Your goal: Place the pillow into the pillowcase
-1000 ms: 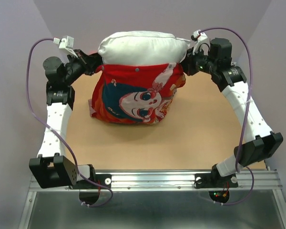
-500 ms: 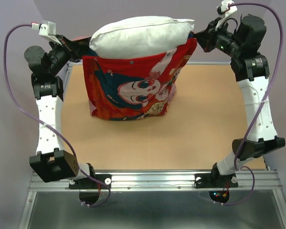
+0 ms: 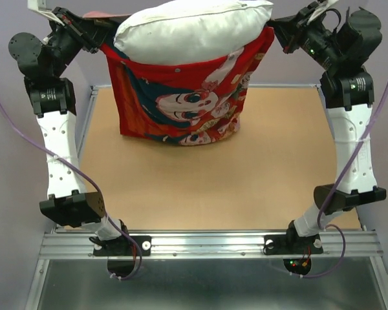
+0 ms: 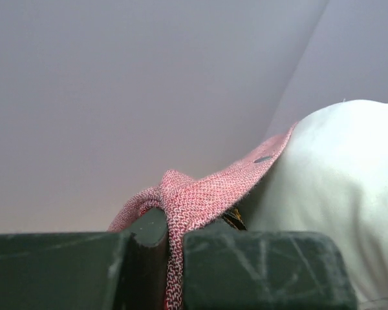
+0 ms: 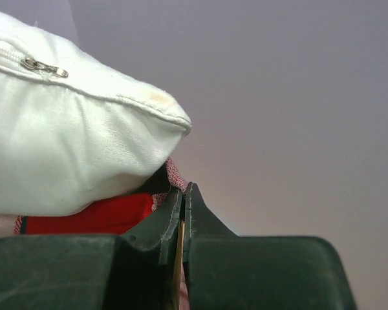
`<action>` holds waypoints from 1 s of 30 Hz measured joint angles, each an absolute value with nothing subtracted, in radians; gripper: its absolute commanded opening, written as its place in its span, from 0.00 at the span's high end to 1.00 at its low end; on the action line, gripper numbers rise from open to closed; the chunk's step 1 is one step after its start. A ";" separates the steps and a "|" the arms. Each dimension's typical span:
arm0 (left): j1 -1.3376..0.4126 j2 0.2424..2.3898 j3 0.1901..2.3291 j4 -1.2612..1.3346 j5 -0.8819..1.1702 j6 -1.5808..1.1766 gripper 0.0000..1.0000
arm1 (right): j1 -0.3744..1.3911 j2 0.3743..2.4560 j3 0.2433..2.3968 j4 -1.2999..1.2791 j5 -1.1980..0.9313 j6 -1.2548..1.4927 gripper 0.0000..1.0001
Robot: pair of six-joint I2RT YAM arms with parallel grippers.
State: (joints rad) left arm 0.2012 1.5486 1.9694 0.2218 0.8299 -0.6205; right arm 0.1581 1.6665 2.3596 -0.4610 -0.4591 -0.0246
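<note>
My left end effector (image 4: pixel 174 226) and right end effector (image 5: pixel 183 200) gripped the hanging pillowcase (image 3: pixel 181 103); the half-protruding pillow (image 3: pixel 191 29) risked toppling out.

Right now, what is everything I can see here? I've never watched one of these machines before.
pillow: one, white, lower part inside the pillowcase, top bulging out of its mouth
pillowcase: one, red with cartoon faces, hanging by its two upper corners over the far side of the table
table: one, light brown, under everything
metal rail: one, silver, along the near table edge
cables: two, purple, one per arm
left arm, right arm: white with black joints, rising from the rail
left gripper: dark, shut on the pillowcase's left corner
right gripper: dark, shut on its right corner
</note>
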 measured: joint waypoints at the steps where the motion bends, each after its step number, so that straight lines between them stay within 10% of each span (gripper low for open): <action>1: 0.196 1.535 1.968 0.224 0.828 -0.622 1.00 | 0.157 1.640 2.316 -0.429 -0.458 -0.015 0.99; 7: -0.028 1.424 1.815 0.018 0.742 -0.363 1.00 | 0.145 1.487 2.017 -0.347 -0.497 0.083 0.99; 13: 0.165 1.760 2.362 -0.084 0.754 -0.438 1.00 | 0.115 1.815 2.500 -0.410 -0.373 0.076 1.00; 21: 0.019 1.423 2.018 -0.189 0.634 -0.058 1.00 | 0.134 1.476 2.043 -0.283 -0.400 0.042 1.00; 30: 0.199 1.514 2.052 0.035 0.867 -0.441 1.00 | 0.131 1.734 2.444 -0.311 -0.372 0.055 0.99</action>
State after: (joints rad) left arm 0.1993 1.5139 2.0521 0.0353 0.8673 -0.4408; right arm 0.1310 1.7336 2.4439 -0.3115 -0.3721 0.0547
